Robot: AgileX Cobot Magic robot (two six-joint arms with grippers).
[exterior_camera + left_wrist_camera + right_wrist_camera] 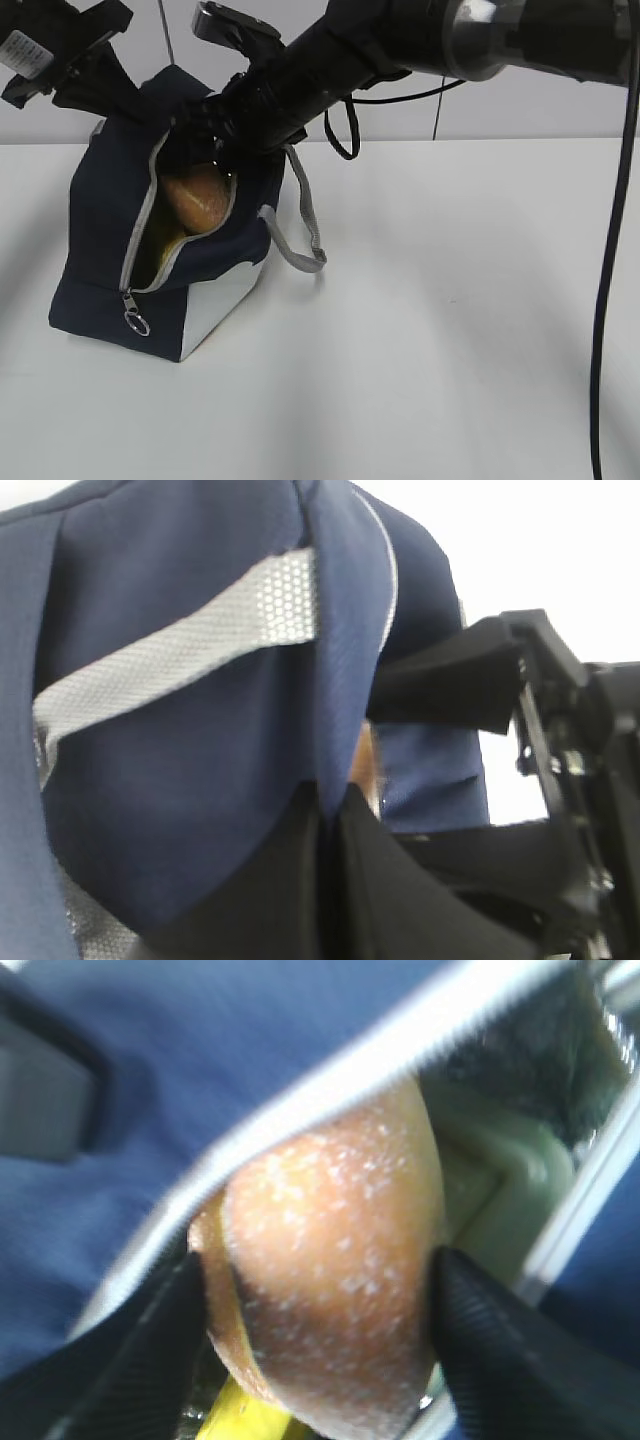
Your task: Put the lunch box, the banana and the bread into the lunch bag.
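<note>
The navy lunch bag (100, 230) stands on the white table with its zipper open. The golden-brown bread (200, 200) sits in the opening, part in and part out. My right gripper (215, 130) reaches into the opening from the right. In the right wrist view its black fingers (150, 1360) lie against both sides of the bread (330, 1270). Under the bread show a strip of the yellow banana (235, 1415) and the pale green lid of the lunch box (500, 1200). My left gripper (330, 800) is shut on a fold of the bag's blue fabric (200, 780) at its top.
A grey strap handle (305, 235) hangs down the bag's right side, and the metal ring pull (135, 320) lies at the bottom of the zipper. A black cable (610, 300) drops along the right edge. White table (430, 330) stretches to the right and front.
</note>
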